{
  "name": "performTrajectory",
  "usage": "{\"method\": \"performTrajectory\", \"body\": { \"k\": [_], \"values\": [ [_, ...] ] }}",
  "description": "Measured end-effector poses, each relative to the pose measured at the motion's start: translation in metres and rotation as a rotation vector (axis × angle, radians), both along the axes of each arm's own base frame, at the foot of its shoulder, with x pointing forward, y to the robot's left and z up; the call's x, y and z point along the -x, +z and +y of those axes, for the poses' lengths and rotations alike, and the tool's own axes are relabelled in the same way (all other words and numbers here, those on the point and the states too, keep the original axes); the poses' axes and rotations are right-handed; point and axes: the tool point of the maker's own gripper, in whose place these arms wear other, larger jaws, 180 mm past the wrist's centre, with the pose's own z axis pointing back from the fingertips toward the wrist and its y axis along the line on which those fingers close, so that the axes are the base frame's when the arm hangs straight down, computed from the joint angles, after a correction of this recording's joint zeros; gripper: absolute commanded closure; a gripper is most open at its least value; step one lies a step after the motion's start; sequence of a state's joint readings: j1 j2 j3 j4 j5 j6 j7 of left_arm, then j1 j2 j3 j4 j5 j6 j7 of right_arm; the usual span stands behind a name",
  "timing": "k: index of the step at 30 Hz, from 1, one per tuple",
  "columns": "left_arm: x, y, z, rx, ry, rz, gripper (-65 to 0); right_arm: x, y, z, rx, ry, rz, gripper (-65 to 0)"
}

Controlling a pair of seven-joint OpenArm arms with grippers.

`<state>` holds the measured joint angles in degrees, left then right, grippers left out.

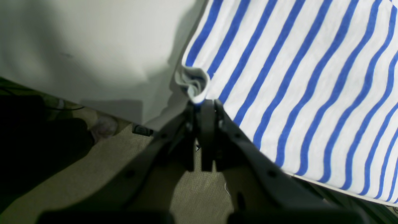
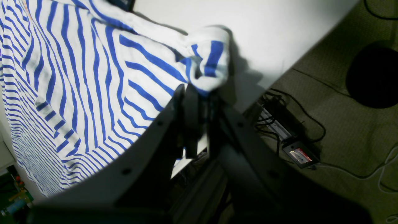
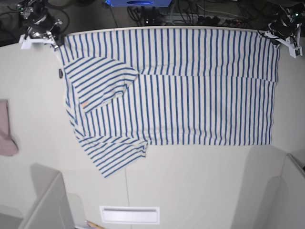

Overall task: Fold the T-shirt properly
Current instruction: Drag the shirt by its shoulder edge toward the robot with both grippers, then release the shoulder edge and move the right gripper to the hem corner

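Note:
The white, blue-striped T-shirt lies spread flat on the white table, its far edge along the table's back edge. One sleeve is folded over the body and carries a tiny orange mark. The other sleeve sticks out at the front left. My left gripper is shut on a bunched corner of the T-shirt; in the base view it is at the back right. My right gripper is shut on the bunched back-left corner of the shirt, seen in the base view too.
A pink cloth lies at the table's left edge. A slot is set in the table near the front, with grey panels at both front corners. Cables and a power adapter lie on the floor beyond the table edge.

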<state>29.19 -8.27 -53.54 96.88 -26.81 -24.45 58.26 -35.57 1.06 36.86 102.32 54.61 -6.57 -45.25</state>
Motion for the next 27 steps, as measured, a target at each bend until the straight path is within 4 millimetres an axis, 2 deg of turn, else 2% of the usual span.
{"method": "performTrajectory", "body": {
  "k": [12, 13, 15, 17, 19, 22, 24, 27],
  "values": [
    [0.000, 0.000, 0.000, -0.001, 0.000, 0.001, 0.0, -0.001, 0.000, 0.000, 0.000, 0.000, -0.001, 0.0],
    [0.000, 0.000, 0.000, -0.001, 0.000, 0.001, -3.0, -0.001, 0.000, 0.000, 0.000, 0.000, -0.001, -4.8],
    [0.000, 0.000, 0.000, 0.000, 0.000, 0.001, -18.6, 0.000, 0.000, -0.001, 0.005, 0.000, 0.001, -20.1],
    [0.000, 0.001, 0.001, -0.002, 0.000, 0.003, -33.4, 0.000, 0.002, -0.003, 0.018, -0.001, -0.002, -30.3],
    [-0.001, 0.001, 0.002, -0.003, 0.002, 0.000, -44.6, -0.002, 0.008, -0.003, 0.029, 0.006, -0.015, -30.9],
    [-0.007, 0.013, 0.005, -0.031, -0.001, -0.026, -54.8, -0.009, 0.022, -0.006, 0.054, 0.011, -0.049, -30.5],
    [-0.010, 0.036, 0.019, -0.087, 0.029, -0.084, -56.8, -0.011, 0.031, -0.017, 0.081, -0.015, -0.072, -30.5],
    [-0.010, 0.071, 0.050, -0.198, 0.100, -0.141, -56.4, -0.007, 0.036, -0.036, 0.127, -0.049, -0.069, -30.5]
  ]
}}
